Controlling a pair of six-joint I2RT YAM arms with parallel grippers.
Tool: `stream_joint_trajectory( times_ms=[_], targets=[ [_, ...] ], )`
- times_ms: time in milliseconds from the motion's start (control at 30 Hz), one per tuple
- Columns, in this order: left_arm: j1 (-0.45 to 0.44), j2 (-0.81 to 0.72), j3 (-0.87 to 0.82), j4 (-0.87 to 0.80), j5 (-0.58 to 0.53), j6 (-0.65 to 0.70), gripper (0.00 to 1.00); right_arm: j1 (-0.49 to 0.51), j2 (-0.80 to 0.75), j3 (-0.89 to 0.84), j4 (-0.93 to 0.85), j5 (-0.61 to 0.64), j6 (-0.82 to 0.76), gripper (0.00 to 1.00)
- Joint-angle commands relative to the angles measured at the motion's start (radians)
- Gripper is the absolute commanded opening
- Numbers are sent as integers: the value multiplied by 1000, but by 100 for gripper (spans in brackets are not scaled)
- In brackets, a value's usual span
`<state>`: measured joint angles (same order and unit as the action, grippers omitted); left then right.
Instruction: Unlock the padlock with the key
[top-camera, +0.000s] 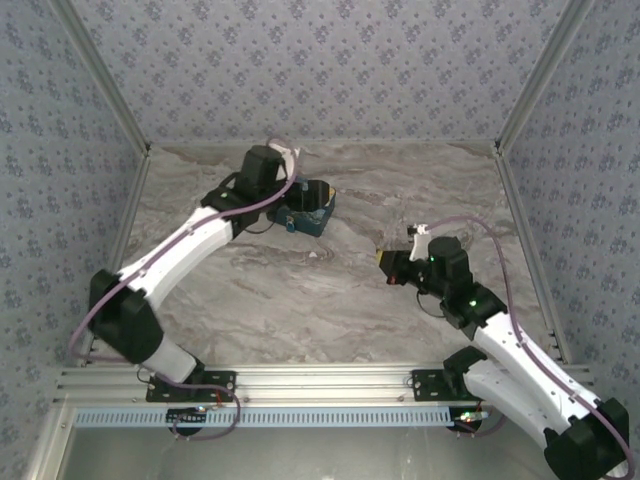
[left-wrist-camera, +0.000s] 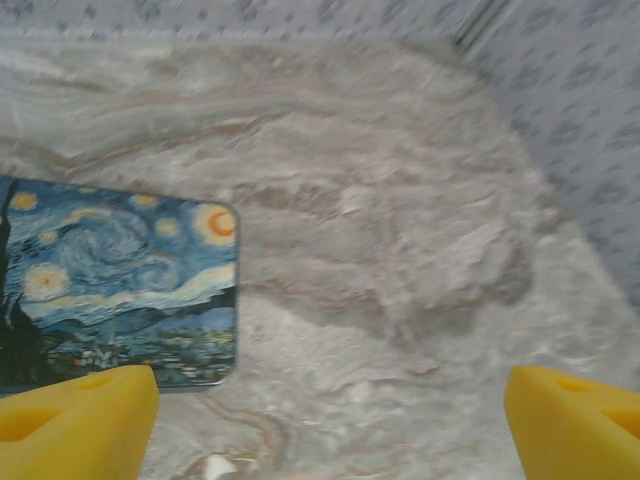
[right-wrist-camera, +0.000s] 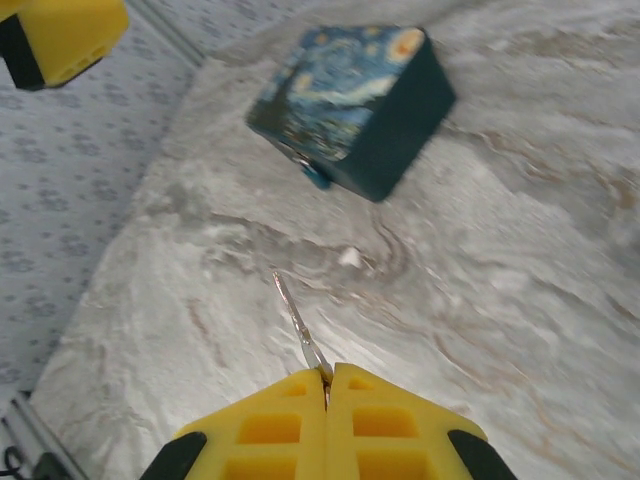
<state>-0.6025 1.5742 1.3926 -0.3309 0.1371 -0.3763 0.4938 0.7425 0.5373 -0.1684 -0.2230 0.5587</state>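
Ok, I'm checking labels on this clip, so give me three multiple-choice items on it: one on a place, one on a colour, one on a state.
1. Where is the padlock?
A) at the edge of the box
B) in the right gripper
C) loose, well away from the box

2. What colour are the right gripper's fingers?
A) red
B) yellow
C) white

3. What state is the right gripper in?
A) open above the box
B) shut on the padlock
C) shut on the key

Key:
1 A, the small blue lock sits at the box's lower edge.
2 B, the right wrist view shows yellow fingers.
3 C, the fingers meet with the thin key sticking out between them.
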Motion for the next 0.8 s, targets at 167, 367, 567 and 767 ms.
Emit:
stream_joint_trajectory(
  times_ms=[167, 367, 567, 767],
  targets=[
    [2, 311, 238, -145, -72, 110, 89, 9, -96, -13, -193, 108, 5, 0],
    [-7, 495, 422, -258, -78, 153, 88, 9, -112, -19, -219, 116, 17, 0],
    [-16, 594, 490, -308, -90, 155, 88, 8, -117, -28, -219, 124, 22, 0],
    [-38, 600, 461, -311, -76, 155, 87, 8, -117, -25, -233, 137, 20, 0]
  ],
)
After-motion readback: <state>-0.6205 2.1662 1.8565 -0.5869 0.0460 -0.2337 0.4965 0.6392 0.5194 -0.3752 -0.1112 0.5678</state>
